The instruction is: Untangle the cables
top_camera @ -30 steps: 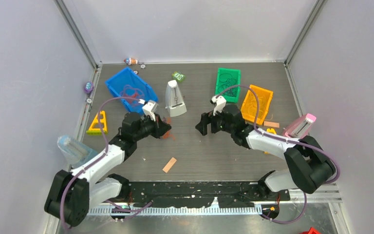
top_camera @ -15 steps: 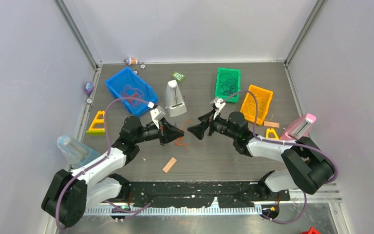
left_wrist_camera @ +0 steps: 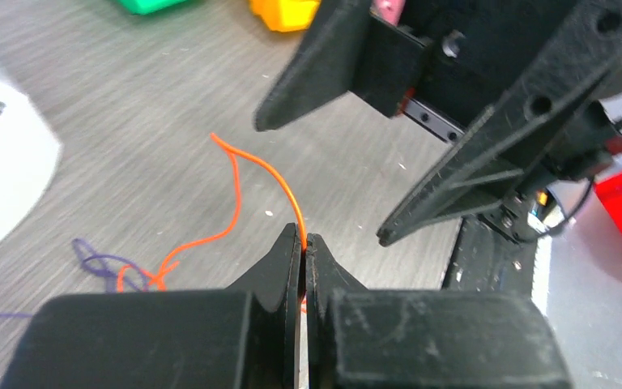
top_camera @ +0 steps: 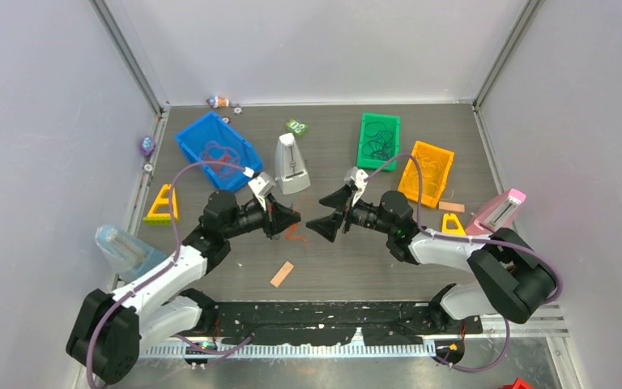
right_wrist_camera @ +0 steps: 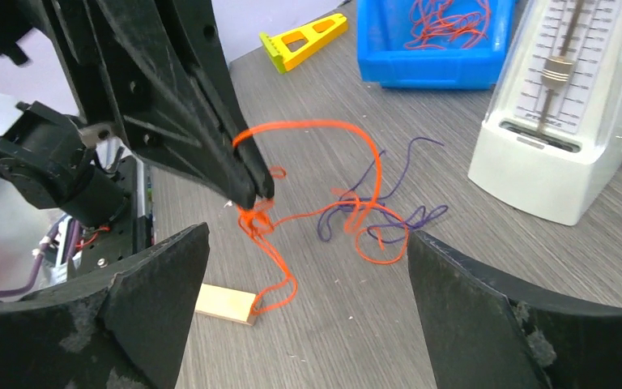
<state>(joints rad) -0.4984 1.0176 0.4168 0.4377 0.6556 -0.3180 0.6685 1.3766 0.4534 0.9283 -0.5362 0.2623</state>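
A thin orange cable [left_wrist_camera: 279, 182] lies tangled with a thin purple cable [right_wrist_camera: 405, 219] on the grey table, near the middle [top_camera: 296, 235]. My left gripper [left_wrist_camera: 304, 241] is shut on the orange cable and holds one loop of it up off the table; it also shows in the right wrist view [right_wrist_camera: 255, 190]. My right gripper [right_wrist_camera: 308, 235] is wide open and empty, facing the left gripper closely [top_camera: 316, 225], with the tangle between and below its fingers [right_wrist_camera: 470, 308]. More orange cable hangs below the left gripper.
A white metronome [top_camera: 291, 164] stands just behind the grippers. A blue bin [top_camera: 217, 150] holds red cables, a green bin [top_camera: 379, 139] black ones, an orange bin [top_camera: 427, 172] sits at the right. A yellow triangle [top_camera: 163, 204] and a clear bottle [top_camera: 125, 250] are at the left.
Both grippers have moved toward each other over the table's middle. The left one has drawn the orange cable up and rightward. The right one's jaws have stayed wide open.
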